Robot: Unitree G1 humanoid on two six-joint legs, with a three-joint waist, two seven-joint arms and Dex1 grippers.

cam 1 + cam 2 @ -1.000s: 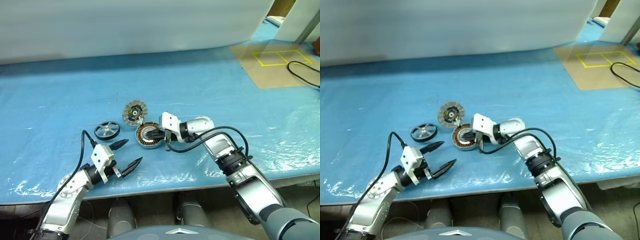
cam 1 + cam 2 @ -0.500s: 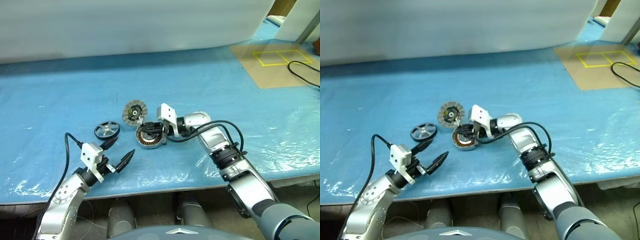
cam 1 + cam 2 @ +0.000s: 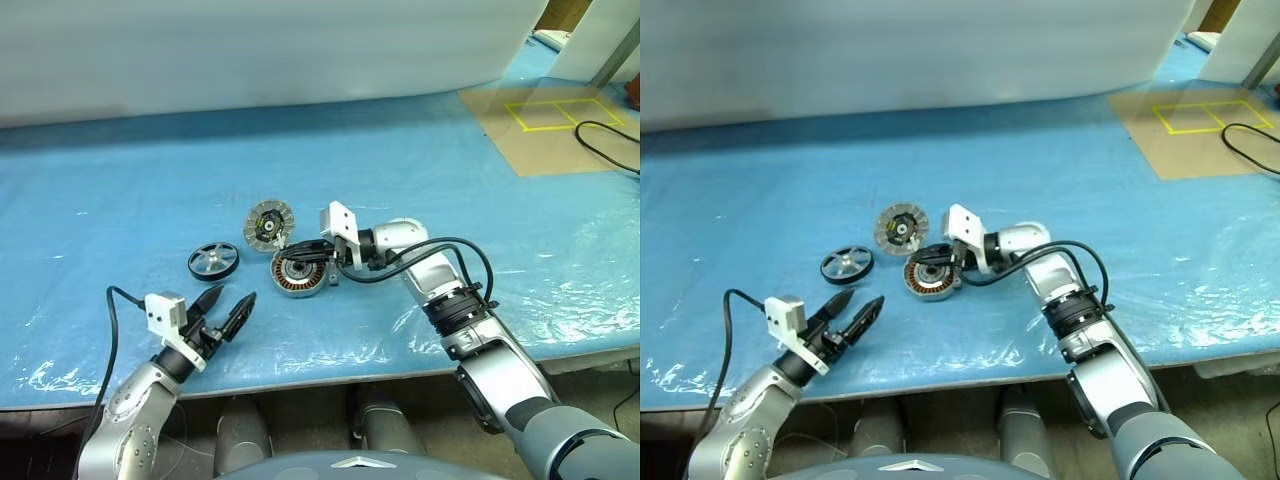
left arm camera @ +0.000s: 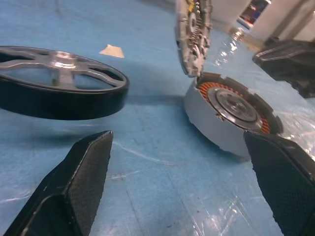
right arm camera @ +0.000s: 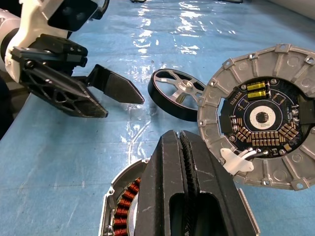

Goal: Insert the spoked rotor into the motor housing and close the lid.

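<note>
Rotor step not begun imo: spoked rotor (image 3: 213,261) lies on the blue sheet, L of motor housing (image 3: 297,273), lid (image 3: 269,225) propped just behind; left gripper (image 3: 225,309) spread, needs to reach fwd to rotor, right gripper (image 3: 308,256) pressed together over housing.

On the table (image 3: 420,160), the spoked rotor (image 3: 213,262) lies left of the motor housing (image 3: 297,274). The lid (image 3: 269,225) stands tilted just behind the housing, leaning against its rear rim, between the two.
</note>
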